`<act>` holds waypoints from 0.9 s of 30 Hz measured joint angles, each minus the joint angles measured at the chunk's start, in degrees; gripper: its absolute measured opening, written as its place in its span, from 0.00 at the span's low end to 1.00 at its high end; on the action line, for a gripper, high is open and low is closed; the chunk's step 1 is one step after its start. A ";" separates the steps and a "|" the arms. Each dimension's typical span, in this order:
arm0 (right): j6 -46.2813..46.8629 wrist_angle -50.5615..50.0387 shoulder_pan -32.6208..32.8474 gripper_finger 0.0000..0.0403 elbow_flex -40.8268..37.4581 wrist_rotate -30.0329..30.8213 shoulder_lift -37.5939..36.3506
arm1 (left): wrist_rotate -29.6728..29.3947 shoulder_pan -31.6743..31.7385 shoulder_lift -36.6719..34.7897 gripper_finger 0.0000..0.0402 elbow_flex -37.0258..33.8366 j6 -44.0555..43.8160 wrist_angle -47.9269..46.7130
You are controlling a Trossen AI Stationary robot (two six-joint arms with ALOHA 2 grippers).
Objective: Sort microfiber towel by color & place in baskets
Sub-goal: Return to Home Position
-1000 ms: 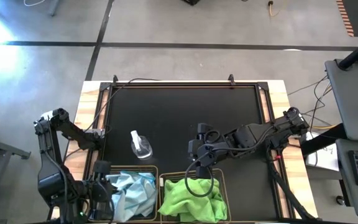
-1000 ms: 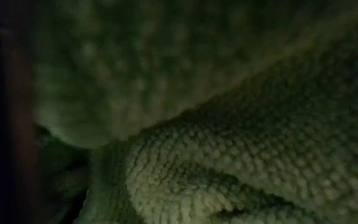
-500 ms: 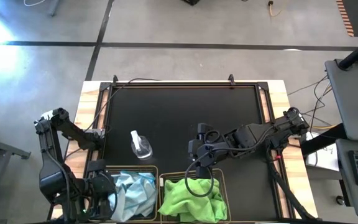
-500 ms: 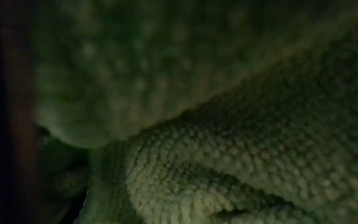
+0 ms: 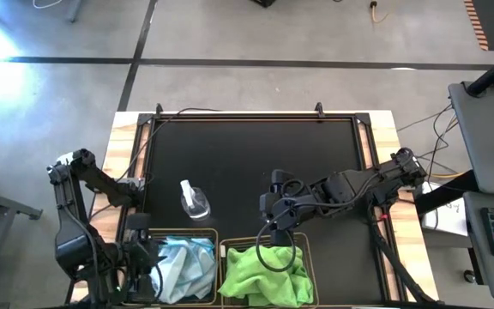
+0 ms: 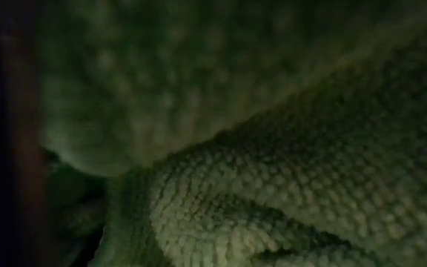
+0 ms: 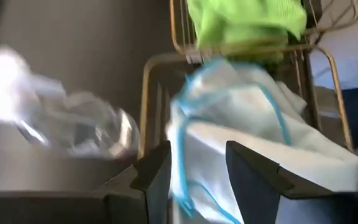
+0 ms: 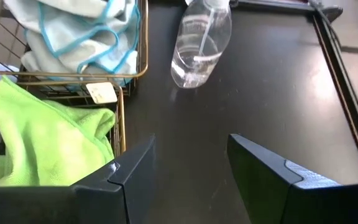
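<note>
Since the pale blue microfiber towels (image 5: 185,260) lay heaped in the left wire basket (image 5: 183,231) and the lime green microfiber towels (image 5: 264,275) filled the right wire basket (image 5: 310,264), both at the near edge of the table (image 5: 256,154), the sorting looked finished and only the pull-back to rest appeared to be in hand.

The left end effector (image 7: 194,155) hung over the left side of the blue pile, its fingers apart and nothing pinched between them. It should probably rise straight up first, so that no fingertip catches the blue edging or the basket rim, and only then swing away.

The right end effector (image 8: 191,146) sat just far of the right basket, its fingers spread and empty. Its way back looked open, though the clear spray bottle (image 5: 194,199) stood to its left, near the far rim of the left basket, and wanted a wide berth.

The near ends of both baskets were cut off in the high view, so the towels could not be counted. The low view was wholly blocked by dim green cloth pressed close to it. The left wrist view was smeared, and the bottle there was only a pale blur. In the high view the left fingers could hardly be told from the arm.
</note>
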 joint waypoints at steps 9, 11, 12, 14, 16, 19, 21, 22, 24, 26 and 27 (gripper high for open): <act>-0.48 3.64 0.01 0.49 2.46 0.03 0.00 | -13.78 0.09 0.00 0.35 8.81 9.17 -2.82; -0.48 3.15 0.01 0.48 3.43 0.01 0.00 | -14.12 0.07 -0.02 0.35 11.76 9.16 -4.48; -0.48 2.79 0.01 0.48 3.84 0.00 0.00 | -14.14 0.04 -0.02 0.35 13.11 9.16 -5.34; -0.47 1.63 0.03 0.48 4.58 -0.02 -0.03 | -13.52 0.00 -0.02 0.35 15.73 9.41 -5.45; -0.07 -0.46 0.03 0.48 5.17 -0.23 -0.18 | -11.28 0.02 0.06 0.35 18.80 9.38 -5.35; 1.66 -3.87 0.24 0.48 5.55 -0.62 -0.51 | -9.00 0.07 0.51 0.35 23.10 4.73 -3.53; 4.02 -5.16 0.27 0.48 5.75 -0.76 -0.55 | -8.92 0.07 1.20 0.35 25.58 3.48 -2.24; 5.59 -4.93 0.27 0.48 5.75 -1.18 -0.57 | -8.57 0.07 1.52 0.35 26.87 3.36 -1.66; 8.24 -4.10 0.27 0.48 5.75 -1.96 -0.57 | -9.30 0.07 2.04 0.35 29.39 3.38 0.54; 9.26 -3.79 0.27 0.48 5.75 -1.94 -0.57 | -11.91 0.18 2.83 0.35 31.57 6.63 2.34; 8.98 -3.38 0.27 0.48 5.75 -1.90 -0.55 | -11.99 0.32 3.46 0.35 32.75 8.89 2.72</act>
